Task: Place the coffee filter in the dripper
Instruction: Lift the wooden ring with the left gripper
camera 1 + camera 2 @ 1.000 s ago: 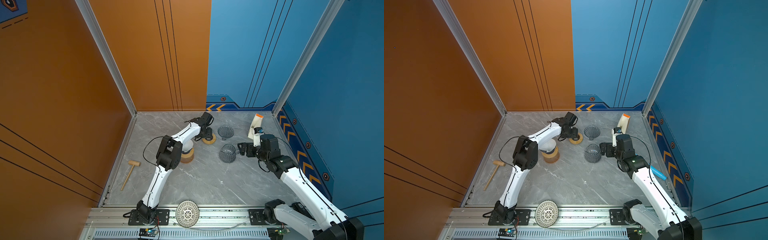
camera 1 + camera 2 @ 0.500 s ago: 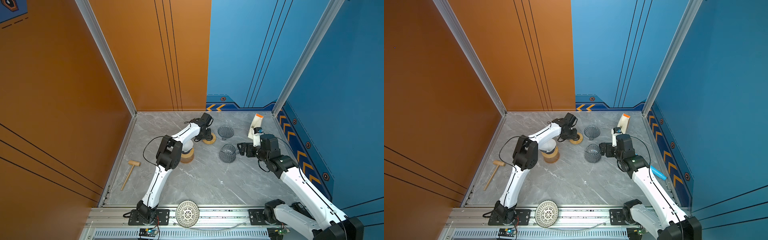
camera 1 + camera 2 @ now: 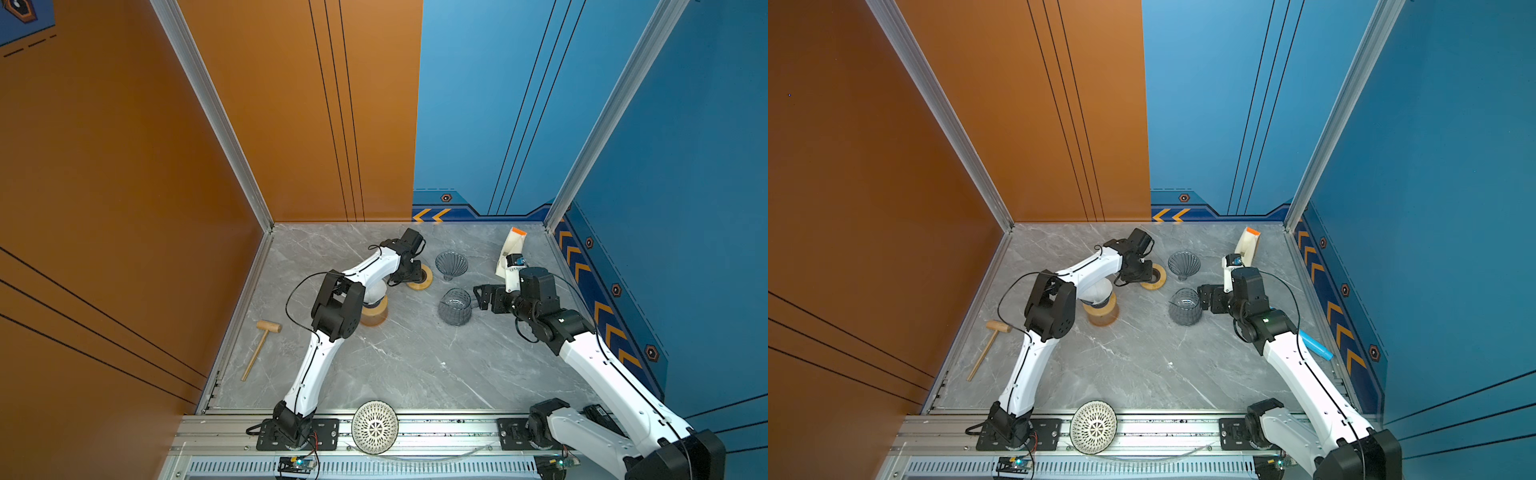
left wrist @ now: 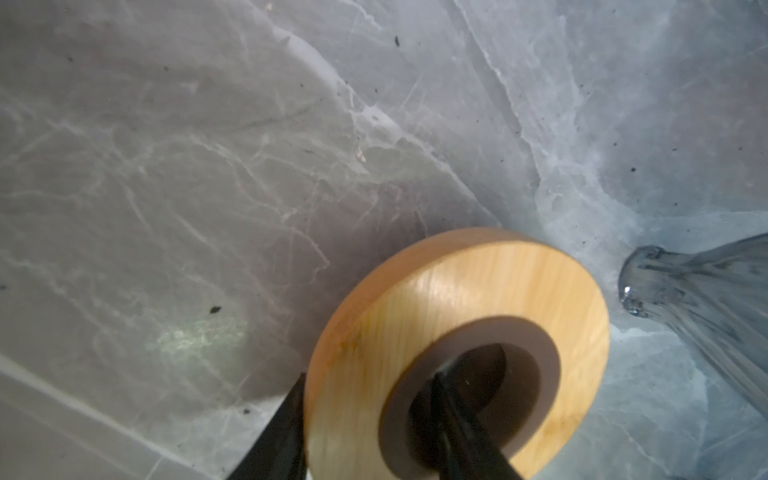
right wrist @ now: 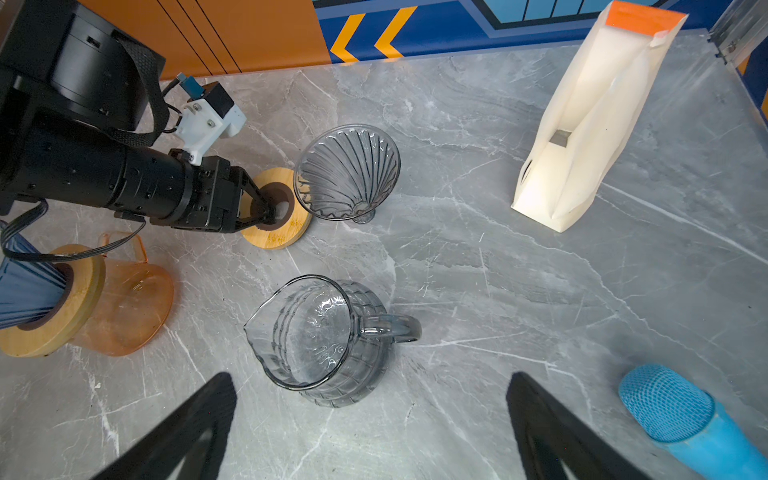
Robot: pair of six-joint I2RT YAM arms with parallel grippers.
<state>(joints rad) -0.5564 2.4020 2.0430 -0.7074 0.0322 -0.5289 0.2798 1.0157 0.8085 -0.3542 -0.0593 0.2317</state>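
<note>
Toward the back of the table point(image 3: 415, 365), just left of centre in both top views: the left tool point(image 3: 409, 277) set down on a wooden ring point(image 3: 424, 283). Straddles the ring's wall, one finger point(image 4: 457, 424) down the hole, its partner outside the rim. Narrowed around that wall; whether truly clamped, cannot tell. Looks meant as a rim grip, probably the only purchase on so flat a disc.

Just right of the ring, nearly touching: the glass dripper point(image 5: 347, 172), standing on its narrow end, mouth up and empty. Lower in the frame, near it: a glass jug point(image 5: 320, 340), straight ahead of the right tool point(image 3: 482, 297). Spread wide, holding nothing, hovering just beside the jug, likely placed there to steady or lift it.

No loose coffee filter to be seen by the dripper. At upper right of the right wrist view: a white pouch point(image 5: 582, 124) with an orange top, upright near the back wall, probably the filter supply. At left, under the left arm: a blue dripper point(image 5: 25, 286) seated in its own ring on an orange jug point(image 5: 124, 307); above it in a top view a white shape point(image 3: 1098, 291), filter or not, cannot tell.

By the layout, early set-up: ring first, filter after. Risk: toppling the glass cone on lifting the ring.
</note>
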